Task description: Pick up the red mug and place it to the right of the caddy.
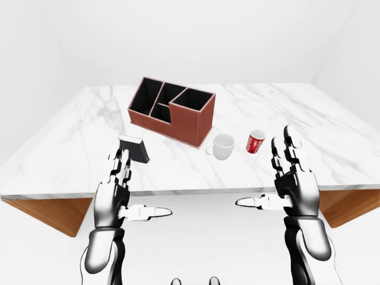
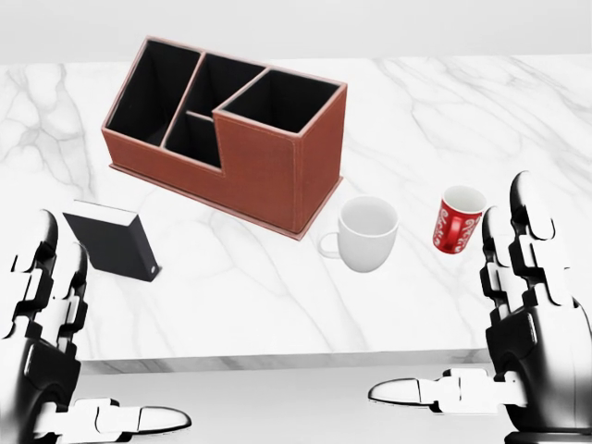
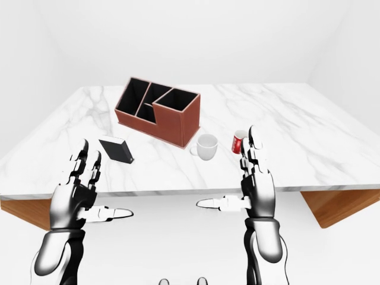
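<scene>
A white marble-veined table with a wood-brown underside stands in a bare white room. On it are a brown, textured caddy with black-lined compartments, a black box, a plain white mug and the red mug, glossy with white patterning, upright, white inside. The mug sits just beyond the right hand, which is spread open and empty with thumb out sideways, as is the left hand near the box
</scene>
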Available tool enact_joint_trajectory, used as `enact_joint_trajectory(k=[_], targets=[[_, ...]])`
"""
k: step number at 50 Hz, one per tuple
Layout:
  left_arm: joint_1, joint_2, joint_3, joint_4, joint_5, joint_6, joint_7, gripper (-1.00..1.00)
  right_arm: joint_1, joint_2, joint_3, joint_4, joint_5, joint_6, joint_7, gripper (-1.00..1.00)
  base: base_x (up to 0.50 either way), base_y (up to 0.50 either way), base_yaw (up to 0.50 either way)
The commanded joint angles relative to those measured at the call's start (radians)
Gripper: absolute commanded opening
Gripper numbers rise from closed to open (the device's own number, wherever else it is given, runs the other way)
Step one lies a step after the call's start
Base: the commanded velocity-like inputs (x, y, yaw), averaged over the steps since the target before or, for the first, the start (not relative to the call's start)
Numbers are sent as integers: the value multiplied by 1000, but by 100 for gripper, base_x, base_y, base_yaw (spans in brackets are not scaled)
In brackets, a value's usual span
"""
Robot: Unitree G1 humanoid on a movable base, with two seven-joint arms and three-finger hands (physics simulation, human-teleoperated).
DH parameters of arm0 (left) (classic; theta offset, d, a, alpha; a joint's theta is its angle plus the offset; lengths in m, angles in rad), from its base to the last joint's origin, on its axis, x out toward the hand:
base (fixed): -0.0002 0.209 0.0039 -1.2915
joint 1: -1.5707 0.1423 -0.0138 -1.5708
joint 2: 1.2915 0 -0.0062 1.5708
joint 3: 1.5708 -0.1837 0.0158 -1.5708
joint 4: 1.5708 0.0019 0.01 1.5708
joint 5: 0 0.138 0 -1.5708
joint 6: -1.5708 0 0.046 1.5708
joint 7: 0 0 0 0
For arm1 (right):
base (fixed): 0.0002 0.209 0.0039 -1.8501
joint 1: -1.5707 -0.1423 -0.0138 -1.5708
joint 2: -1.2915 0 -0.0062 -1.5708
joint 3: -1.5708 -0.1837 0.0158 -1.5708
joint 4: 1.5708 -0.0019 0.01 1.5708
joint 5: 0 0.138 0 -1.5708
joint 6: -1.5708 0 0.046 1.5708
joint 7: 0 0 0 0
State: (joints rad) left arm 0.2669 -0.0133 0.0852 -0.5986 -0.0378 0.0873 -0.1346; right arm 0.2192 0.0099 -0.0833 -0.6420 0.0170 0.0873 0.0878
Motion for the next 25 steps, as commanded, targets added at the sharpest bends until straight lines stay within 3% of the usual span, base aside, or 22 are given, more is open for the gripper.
enact_joint_trajectory(k=[1,25], targets=[[7,-2,1,-7,0,0,-3,100,3,0,4,-3,-5,0,-1,100,50,0,0],[24,-5,2,-34,-1,0,-8,100,9,1,0,-15,-6,0,6,100,50,0,0]])
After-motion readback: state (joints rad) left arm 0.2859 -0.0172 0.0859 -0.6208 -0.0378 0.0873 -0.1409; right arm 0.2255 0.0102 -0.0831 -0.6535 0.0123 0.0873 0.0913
